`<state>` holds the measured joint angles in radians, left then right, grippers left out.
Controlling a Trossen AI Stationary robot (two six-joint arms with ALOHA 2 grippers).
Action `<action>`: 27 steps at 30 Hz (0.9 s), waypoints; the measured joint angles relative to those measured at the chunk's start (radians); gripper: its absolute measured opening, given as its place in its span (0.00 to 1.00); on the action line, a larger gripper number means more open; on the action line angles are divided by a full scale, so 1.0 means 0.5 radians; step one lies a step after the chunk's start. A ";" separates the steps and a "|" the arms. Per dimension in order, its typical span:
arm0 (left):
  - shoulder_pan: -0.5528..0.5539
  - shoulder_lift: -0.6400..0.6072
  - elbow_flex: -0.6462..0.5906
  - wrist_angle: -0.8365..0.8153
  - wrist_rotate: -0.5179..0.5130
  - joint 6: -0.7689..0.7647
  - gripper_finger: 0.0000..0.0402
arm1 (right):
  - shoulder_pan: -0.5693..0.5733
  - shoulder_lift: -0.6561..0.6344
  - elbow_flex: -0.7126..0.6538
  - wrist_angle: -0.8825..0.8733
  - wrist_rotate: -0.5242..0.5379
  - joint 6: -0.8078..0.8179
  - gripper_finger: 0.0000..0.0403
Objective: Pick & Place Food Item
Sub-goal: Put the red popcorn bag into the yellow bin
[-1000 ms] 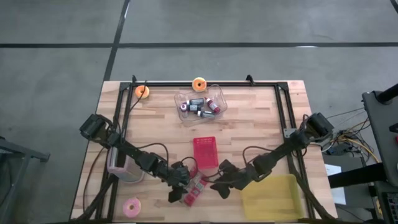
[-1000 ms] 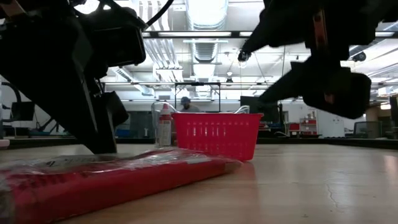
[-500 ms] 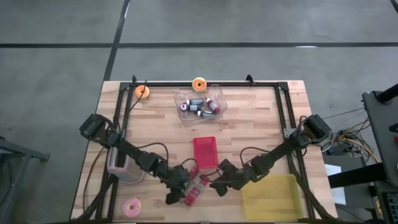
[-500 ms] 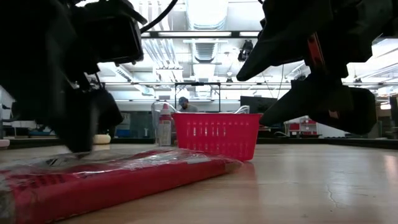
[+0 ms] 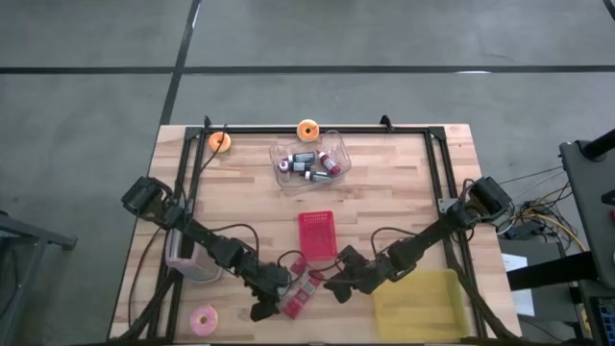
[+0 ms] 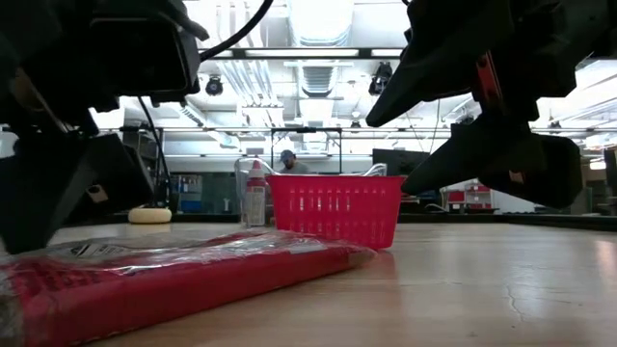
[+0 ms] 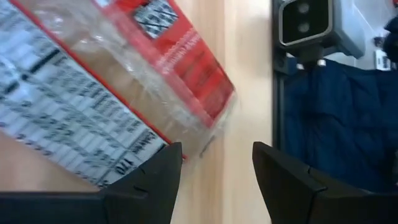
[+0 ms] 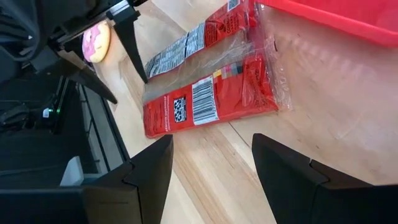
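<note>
My open, empty left gripper (image 5: 261, 309) sits nearer the red packet (image 5: 300, 293), seemingly lying at its two o'clock.

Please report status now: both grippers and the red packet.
Left gripper open, at packet's near end. Right gripper open, beside it. Red packet flat on table, not held. Red basket close behind.

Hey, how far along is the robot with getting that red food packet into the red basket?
Nothing looks done: the red packet lies flat on the table, outside the red basket. In hand: the left gripper and right gripper sit open on either side of it, neither gripping. Left: grasp the packet, lift it, place it in the basket.
</note>
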<state>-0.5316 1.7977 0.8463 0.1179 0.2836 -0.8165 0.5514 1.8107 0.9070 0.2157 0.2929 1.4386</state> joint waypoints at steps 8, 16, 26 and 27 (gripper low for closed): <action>-0.002 0.017 -0.001 -0.041 -0.186 0.031 0.50 | 0.000 0.019 0.000 -0.007 0.050 0.007 0.53; 0.001 0.163 0.011 0.084 -0.113 -0.019 0.50 | 0.001 0.148 -0.004 0.001 0.049 0.149 0.53; 0.000 0.176 0.005 0.158 -0.111 0.032 0.50 | 0.001 0.208 0.002 0.009 0.088 0.222 0.53; 0.000 0.176 0.005 0.159 -0.111 0.032 0.50 | 0.001 0.214 0.002 0.010 0.093 0.224 0.53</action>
<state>-0.5316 1.8858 0.8486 0.1974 0.2283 -0.8005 0.5518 1.9176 0.9079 0.2206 0.3394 1.5506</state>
